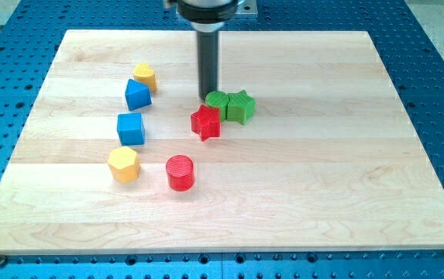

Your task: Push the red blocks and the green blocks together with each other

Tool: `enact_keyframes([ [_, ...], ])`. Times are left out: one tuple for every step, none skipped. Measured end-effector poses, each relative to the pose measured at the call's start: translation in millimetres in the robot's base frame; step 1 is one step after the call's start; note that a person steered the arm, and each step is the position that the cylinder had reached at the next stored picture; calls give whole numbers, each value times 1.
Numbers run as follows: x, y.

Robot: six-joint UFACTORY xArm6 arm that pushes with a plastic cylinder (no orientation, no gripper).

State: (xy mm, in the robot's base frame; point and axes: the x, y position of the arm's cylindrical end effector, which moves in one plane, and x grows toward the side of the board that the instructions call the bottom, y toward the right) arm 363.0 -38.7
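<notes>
Already the red star (pixel 205 122) touches the green blocks (pixel 230 105); the red cylinder (pixel 180 172) sits apart, nearer. The tip (pixel 208 96), no hand, rests just behind the greens.

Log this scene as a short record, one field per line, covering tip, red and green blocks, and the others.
tip: my tip just above-left of the green cylinder
green star: right of the cylinder, touching it
red star: against the cylinder's lower edge
red cylinder: apart, lower left
others: two blue, two yellow blocks at left
</notes>
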Motion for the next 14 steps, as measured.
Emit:
enact_keyframes([
  [-1,-24],
  [20,-10],
  [23,55],
  [35,88],
  [46,57],
  [64,32],
  [102,8],
  [118,0],
  [100,58],
  [112,55],
  [151,55],
  [142,92],
  [125,123],
  [91,139],
])
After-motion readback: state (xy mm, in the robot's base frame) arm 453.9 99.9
